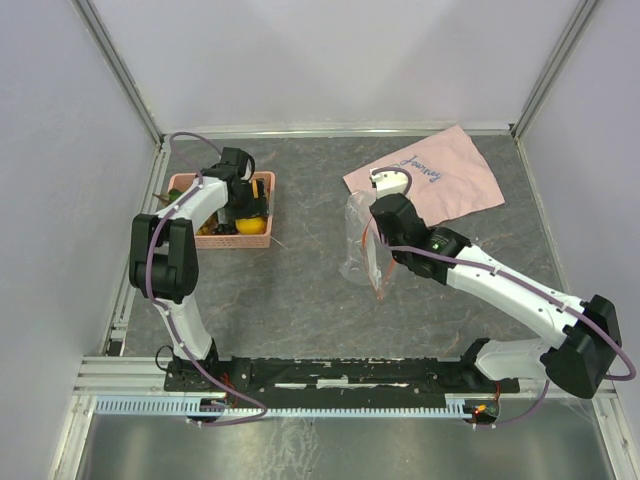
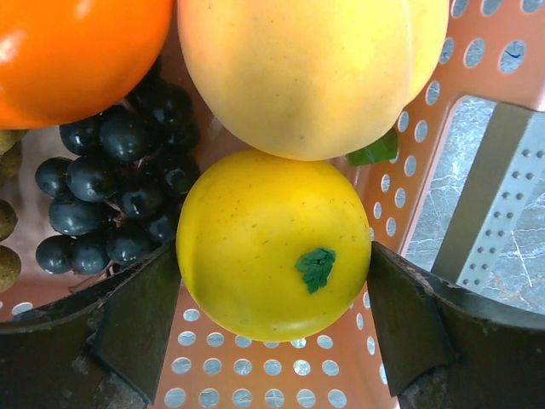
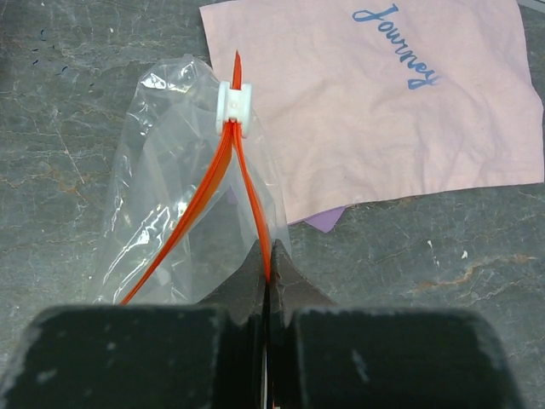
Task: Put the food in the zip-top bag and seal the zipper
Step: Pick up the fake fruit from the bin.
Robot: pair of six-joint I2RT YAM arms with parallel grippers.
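Note:
In the left wrist view my left gripper [image 2: 274, 315] is down in the pink basket [image 2: 426, 153], and its two fingers touch both sides of the yellow lemon [image 2: 272, 247]. Dark grapes [image 2: 119, 196], an orange [image 2: 68, 51] and a large pale yellow-orange fruit [image 2: 315, 68] lie beside it. My right gripper [image 3: 269, 273] is shut on one side of the orange-red zipper [image 3: 247, 196] of the clear zip-top bag [image 3: 170, 196]. The bag's mouth gapes open, with a white slider [image 3: 233, 104] at its far end. From above, the bag [image 1: 358, 240] stands mid-table.
The pink basket [image 1: 262, 182] sits at the back left near the wall rail. A pink cloth with blue writing [image 1: 440, 175] lies at the back right, just behind the bag. A purple scrap [image 3: 328, 220] pokes out from under the cloth's edge.

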